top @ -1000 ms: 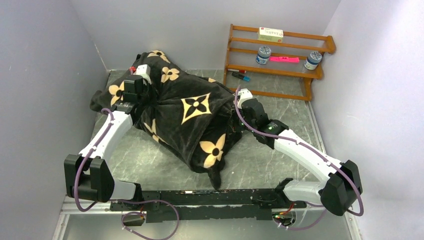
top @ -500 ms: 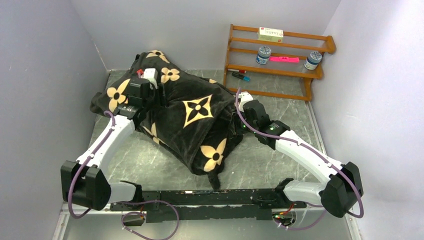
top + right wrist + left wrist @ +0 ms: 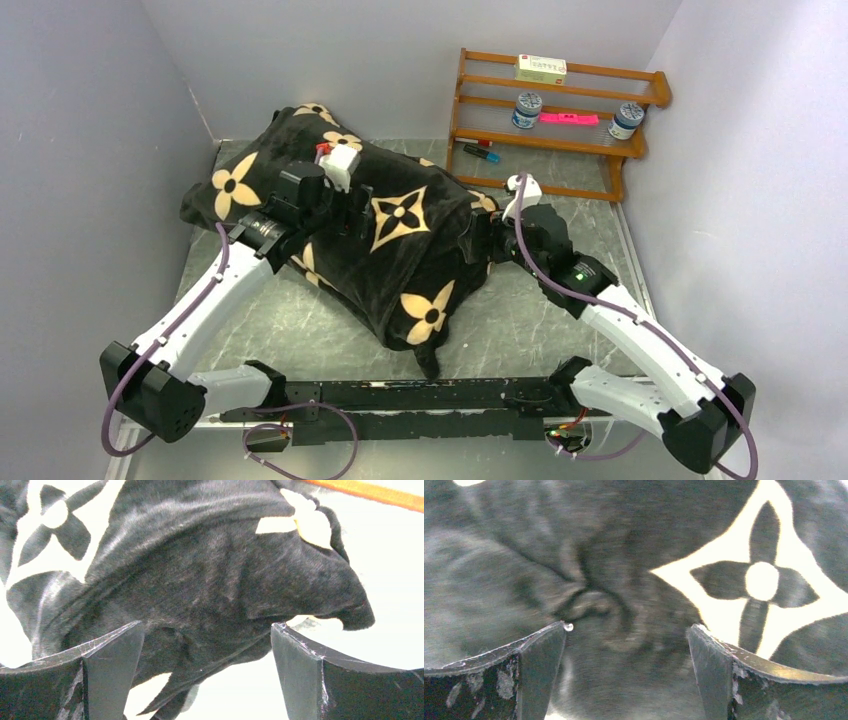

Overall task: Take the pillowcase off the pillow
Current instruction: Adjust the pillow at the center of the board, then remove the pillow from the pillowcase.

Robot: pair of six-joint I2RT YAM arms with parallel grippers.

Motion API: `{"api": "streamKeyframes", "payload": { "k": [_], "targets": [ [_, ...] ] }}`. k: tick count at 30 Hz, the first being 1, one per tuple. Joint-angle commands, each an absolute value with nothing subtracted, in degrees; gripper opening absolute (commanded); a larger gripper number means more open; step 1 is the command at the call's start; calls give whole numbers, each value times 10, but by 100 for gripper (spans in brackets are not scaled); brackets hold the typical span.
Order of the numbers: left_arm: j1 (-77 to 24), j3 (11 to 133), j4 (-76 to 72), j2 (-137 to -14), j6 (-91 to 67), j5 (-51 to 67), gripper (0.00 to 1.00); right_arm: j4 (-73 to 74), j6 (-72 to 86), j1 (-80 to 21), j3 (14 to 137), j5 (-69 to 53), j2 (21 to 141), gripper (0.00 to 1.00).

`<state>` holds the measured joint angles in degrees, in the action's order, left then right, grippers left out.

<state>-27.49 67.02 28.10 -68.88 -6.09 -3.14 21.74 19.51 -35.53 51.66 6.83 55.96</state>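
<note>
The left gripper [image 3: 626,635] and right gripper [image 3: 207,632] (both spread wide, holding nothing) should each pinch a fat pillowcase [image 3: 365,270] fold.

We find the pillowcase [image 3: 400,270] heaped on the table [image 3: 520,320] left of centre, our left gripper [image 3: 357,210] over its top, our right gripper [image 3: 483,238] at its right edge, rack [image 3: 560,140] behind on the right, box [image 3: 540,68] on its top shelf, jars [image 3: 527,108] one shelf below
</note>
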Motion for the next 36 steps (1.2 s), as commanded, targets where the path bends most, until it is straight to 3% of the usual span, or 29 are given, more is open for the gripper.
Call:
{"api": "streamKeyframes", "payload": {
  "k": [1,4,20,28,36],
  "targets": [
    [-297,691,280,-663,-17,94,96,156,211,-353,498,89,517,100],
    [-314,682,271,-652,-7,102,96,124,221,-352,474,83,485,100],
    [-569,675,249,-684,68,-127,96,37,274,-353,399,27,490,100],
    [-580,665,233,-723,36,-295,96,23,262,-354,392,3,515,98],
    [-553,641,202,-704,-25,-298,96,32,225,-385,417,31,548,100]
  ]
}}
